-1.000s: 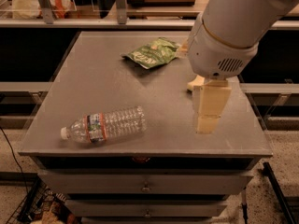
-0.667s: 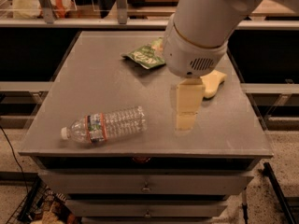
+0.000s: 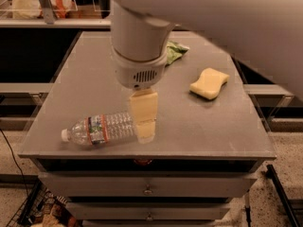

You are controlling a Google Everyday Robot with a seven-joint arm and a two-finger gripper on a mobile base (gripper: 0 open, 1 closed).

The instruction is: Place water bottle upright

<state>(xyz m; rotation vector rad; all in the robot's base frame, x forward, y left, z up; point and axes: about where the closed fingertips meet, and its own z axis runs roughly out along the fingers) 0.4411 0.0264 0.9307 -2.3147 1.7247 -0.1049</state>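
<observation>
The water bottle [image 3: 97,129] lies on its side near the front left of the grey table [image 3: 213,126]. It is clear and ribbed, with its white cap [image 3: 65,135] pointing left and an orange-edged label band. My gripper [image 3: 144,124] hangs from the big white arm [image 3: 139,41] and points down at the bottle's right, bottom end. It overlaps that end in the camera view, so the end is hidden. I cannot see whether it touches the bottle.
A yellow sponge [image 3: 209,83] lies on the right of the table. A green snack bag [image 3: 175,52] sits at the back, mostly hidden behind the arm. Drawers [image 3: 149,189] run below the table's front edge. Shelves with clutter stand behind.
The arm has moved left and toward the front edge. The gripper now stands at the bottle's bottom end, and the sponge is uncovered. The bottle has not moved.
</observation>
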